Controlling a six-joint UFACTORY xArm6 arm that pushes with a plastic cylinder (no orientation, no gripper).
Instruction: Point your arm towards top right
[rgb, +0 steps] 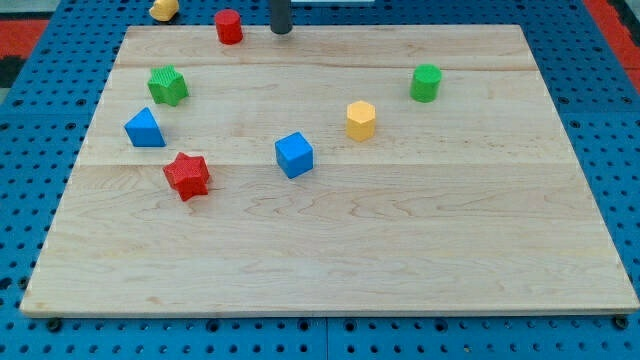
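Across most of the view a pale wooden board (400, 250) is laid on a blue pegboard surface (40, 110), and 7 small blocks are seen on the board, with an 8th at its top left corner. No gripper is fitted, so no opening or closing can be told; only a straight dark rod is seen entering from the view's top, and my tip (282, 32) is set at the board's top edge, a little left of centre. The board's top right corner (520, 30) lies well apart from the tip, toward the view's right. Just to the tip's left a red cylinder (229, 27) is placed, near but not touching it. Farther left, at the very corner and partly cut by the view's top, a yellow block (164, 9) is seen; its shape cannot be made out. On the left side a green star-like block (168, 85) is found, with a blue triangular block (145, 128) below it and a red star (187, 175) lower still. Near the centre a blue cube (294, 155) is placed, with a yellow hexagonal block (361, 120) up and to its right, and a green cylinder (426, 83) is set farther right.
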